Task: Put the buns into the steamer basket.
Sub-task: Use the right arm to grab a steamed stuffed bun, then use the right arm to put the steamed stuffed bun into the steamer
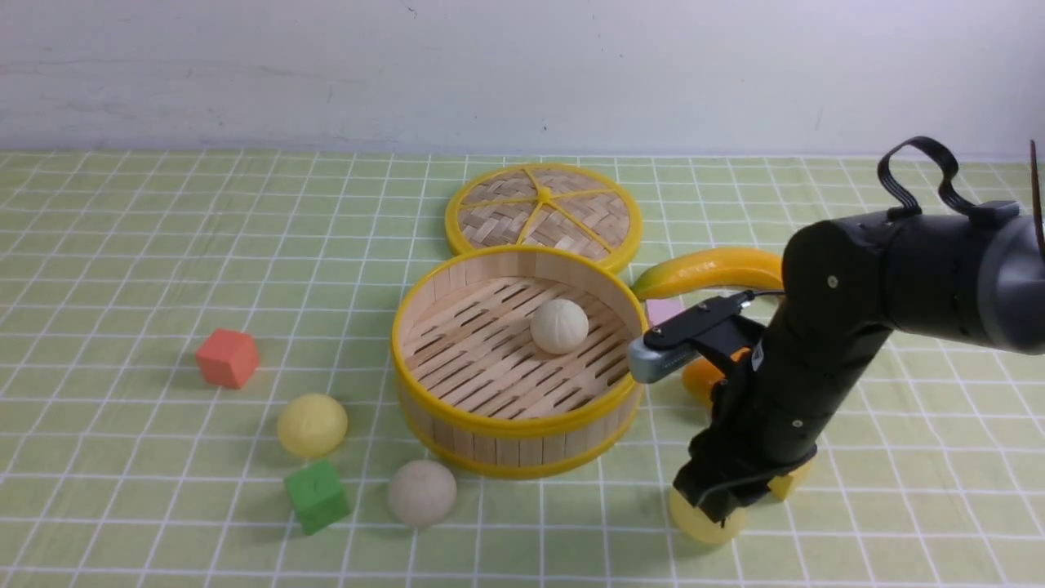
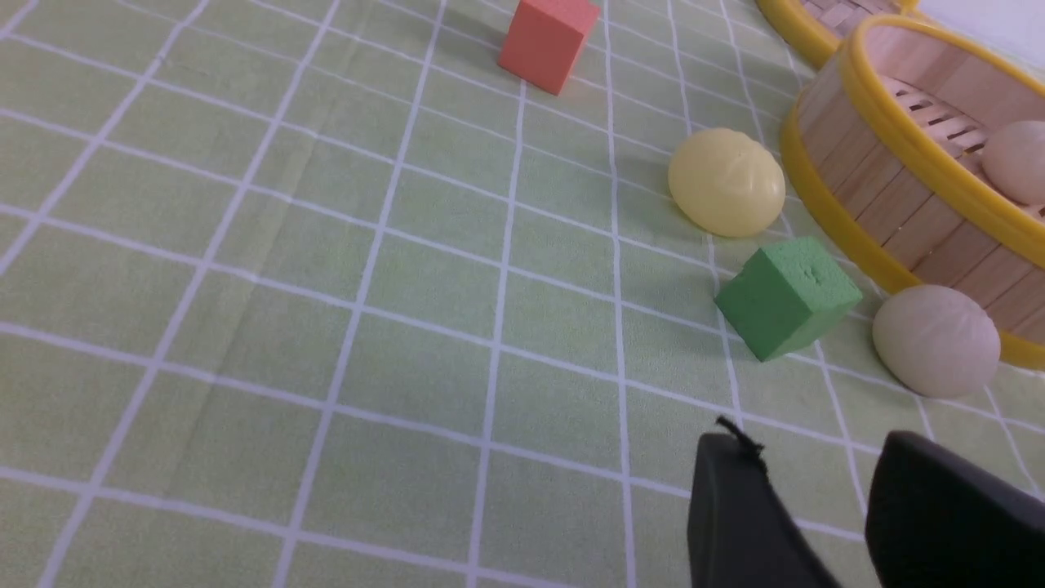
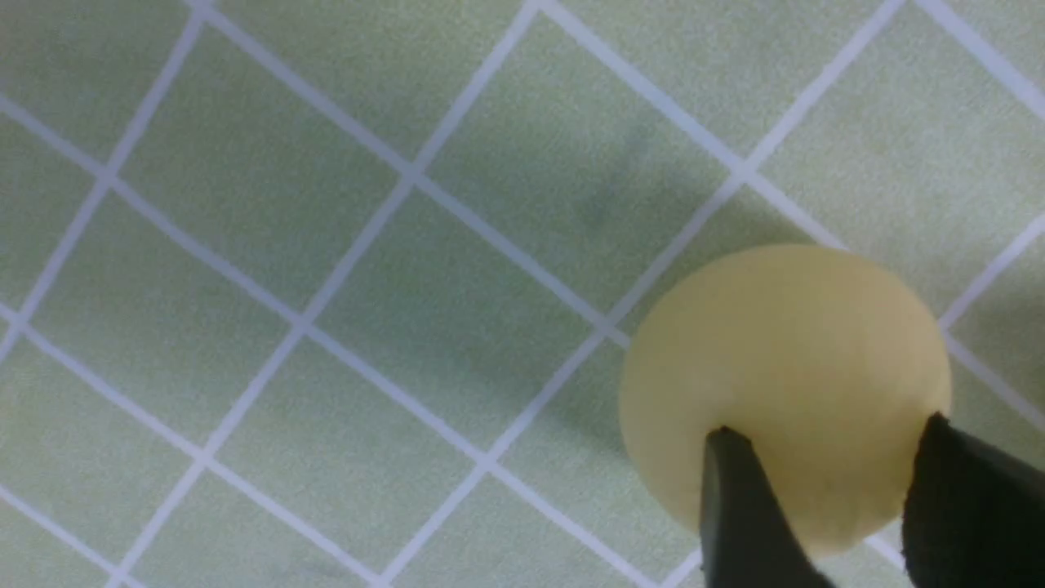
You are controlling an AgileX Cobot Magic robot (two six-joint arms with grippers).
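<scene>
Toward the near right of the cloth (image 1: 122,490), the right gripper (image 3: 826,457) straddles a pale yellow bun (image 3: 775,343), jaws half-spread, pinch unconfirmed. Next likely: a firm squeeze, then a lift to the steamer basket (image 1: 506,449) beyond, holding one off-white bun (image 1: 559,326).

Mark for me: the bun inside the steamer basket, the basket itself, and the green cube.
bun in the basket (image 1: 559,326): front view, middle of its rounded top.
steamer basket (image 1: 506,426): front view, near side of the yellow top rim.
green cube (image 1: 316,495): front view, middle of the cube.
</scene>
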